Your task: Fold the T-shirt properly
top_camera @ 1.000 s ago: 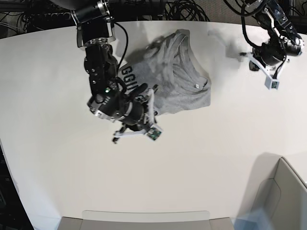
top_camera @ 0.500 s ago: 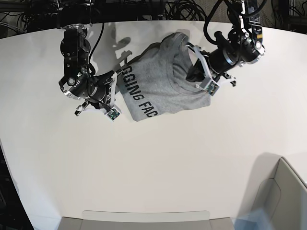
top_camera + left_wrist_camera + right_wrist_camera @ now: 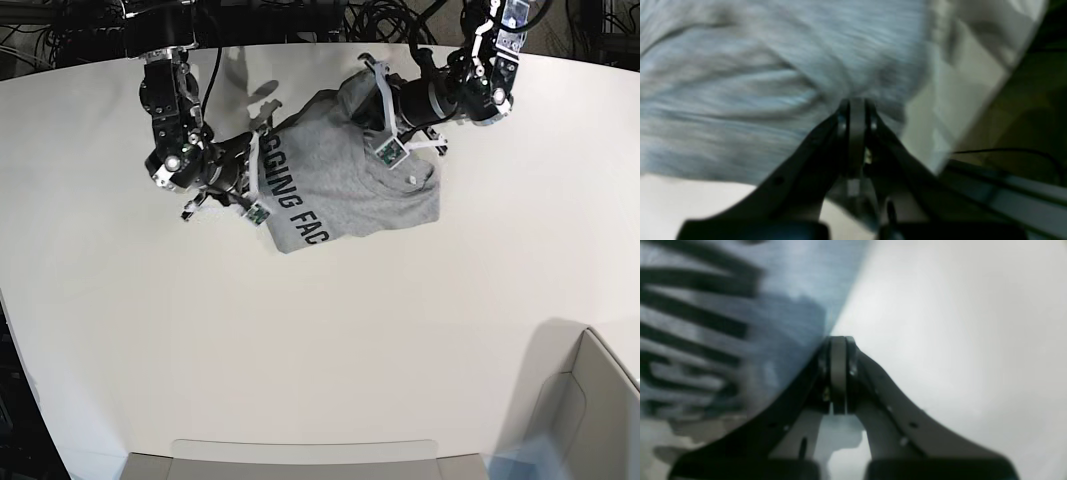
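Up at the far side of the white table (image 3: 330, 340), both grippers are shut and empty at the T-shirt (image 3: 345, 185): right gripper (image 3: 256, 172) by its lettered edge, left gripper (image 3: 381, 120) over the plain grey top. Cables (image 3: 370, 20) are tangling behind; a grey bin (image 3: 590, 410) is sitting well apart.

Base overhead; wrist cams close-up.

Over the last second I've swung my right gripper (image 3: 262, 170) from the T-shirt's (image 3: 340, 175) near hem up to its lettered edge, where it is now shut and empty. My left gripper (image 3: 378, 105) has come in from the far corner over the shirt's upper fold. More black lettering is now showing.
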